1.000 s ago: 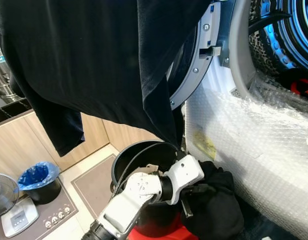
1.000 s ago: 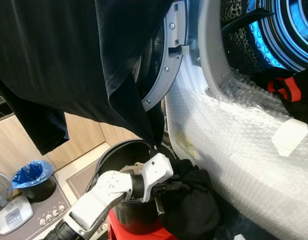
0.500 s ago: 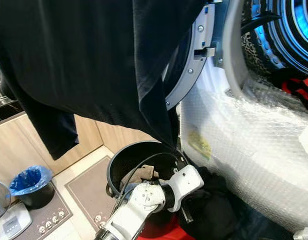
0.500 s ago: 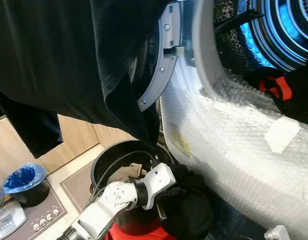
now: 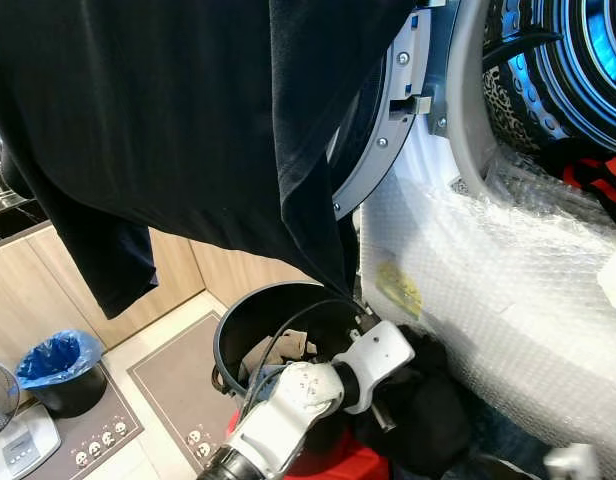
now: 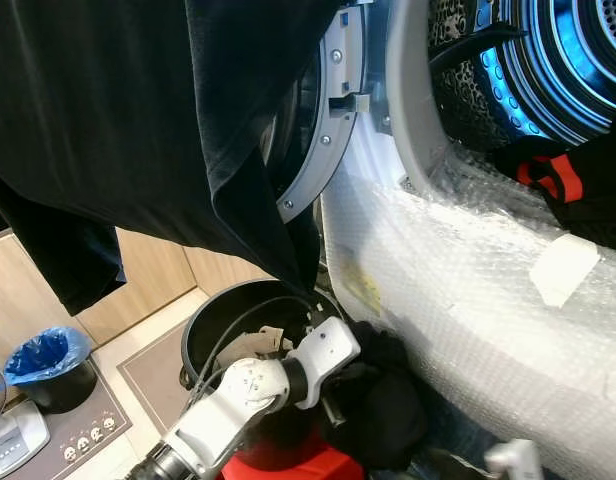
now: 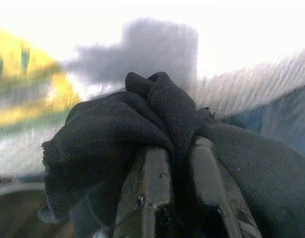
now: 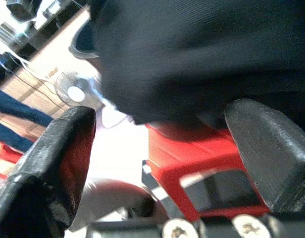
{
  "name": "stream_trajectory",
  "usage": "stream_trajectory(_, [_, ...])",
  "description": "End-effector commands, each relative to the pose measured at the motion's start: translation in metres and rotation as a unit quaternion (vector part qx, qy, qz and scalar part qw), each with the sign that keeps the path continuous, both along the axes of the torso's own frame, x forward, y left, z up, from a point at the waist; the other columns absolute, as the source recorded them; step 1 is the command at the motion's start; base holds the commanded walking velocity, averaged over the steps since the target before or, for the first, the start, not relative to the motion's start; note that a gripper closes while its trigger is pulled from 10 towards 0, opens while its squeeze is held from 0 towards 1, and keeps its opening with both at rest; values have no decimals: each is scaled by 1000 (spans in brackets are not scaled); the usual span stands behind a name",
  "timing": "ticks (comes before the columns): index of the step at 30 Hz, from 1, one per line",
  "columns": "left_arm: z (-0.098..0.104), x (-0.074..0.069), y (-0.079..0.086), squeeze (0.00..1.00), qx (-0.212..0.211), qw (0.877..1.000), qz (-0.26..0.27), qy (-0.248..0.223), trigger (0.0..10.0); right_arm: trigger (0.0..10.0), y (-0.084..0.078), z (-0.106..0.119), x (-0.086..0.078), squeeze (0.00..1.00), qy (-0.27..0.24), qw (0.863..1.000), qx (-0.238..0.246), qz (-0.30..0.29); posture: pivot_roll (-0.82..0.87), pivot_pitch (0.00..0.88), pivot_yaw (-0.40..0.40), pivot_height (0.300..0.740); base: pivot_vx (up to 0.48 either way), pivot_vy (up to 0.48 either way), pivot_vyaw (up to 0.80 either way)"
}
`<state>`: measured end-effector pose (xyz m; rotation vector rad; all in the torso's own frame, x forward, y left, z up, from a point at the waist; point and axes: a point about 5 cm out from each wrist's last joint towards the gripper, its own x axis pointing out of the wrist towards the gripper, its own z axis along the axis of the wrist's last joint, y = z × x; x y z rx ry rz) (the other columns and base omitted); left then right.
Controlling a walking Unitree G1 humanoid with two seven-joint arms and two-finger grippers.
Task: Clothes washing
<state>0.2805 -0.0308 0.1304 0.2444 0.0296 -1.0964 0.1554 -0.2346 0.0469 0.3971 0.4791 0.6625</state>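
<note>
Dark garment gripped beside the bucket — drum waiting open

The left tool (image 5: 380, 408) is clamped on a black garment (image 7: 118, 134) beside the black bucket (image 5: 238, 335); the right tool (image 8: 157, 163) is spread empty; a high lift is advised — over the bubble-wrapped sill (image 5: 508, 270) into the drum (image 5: 573, 70).

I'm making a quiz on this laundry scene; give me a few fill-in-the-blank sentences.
The left gripper is shut on a ____ cloth.
The laundry bucket stands on a ____ stool.
The washer front is covered in ____ wrap.
The right gripper's fingers are ____.

Missing: black; red; bubble; open
</note>
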Motion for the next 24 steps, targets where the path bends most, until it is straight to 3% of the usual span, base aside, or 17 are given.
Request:
stream_trajectory(1, [5,3,0,0,-4,1000,5,-11,10000,10000,0,4,3,0,-5,1000,-4,-26,-196,0,25,740,0,0,0])
stream_trajectory(9, [5,-1,-8,0,-9,1000,-5,-2,10000,10000,9,2,2,0,-9,997,-5,-73,-206,0,35,740,0,0,0])
stream_trajectory(13, [7,-3,-13,0,-11,1000,-14,-5,10000,10000,17,1,2,0,1,993,21,-116,-215,0,44,740,0,0,0])
stream_trajectory(19, [8,-2,-19,0,-12,1000,-8,-1,10000,10000,28,5,3,0,-6,990,49,-136,-224,0,48,740,0,0,0])
stream_trajectory(23, [10,-6,-27,0,-17,1000,-12,1,10000,10000,38,10,8,0,-11,982,93,-166,-226,0,47,740,0,0,0])
stream_trajectory(24, [11,-8,-30,0,-18,1000,-13,1,10000,7098,40,10,9,0,-11,981,98,-168,-228,0,49,740,0,0,0])
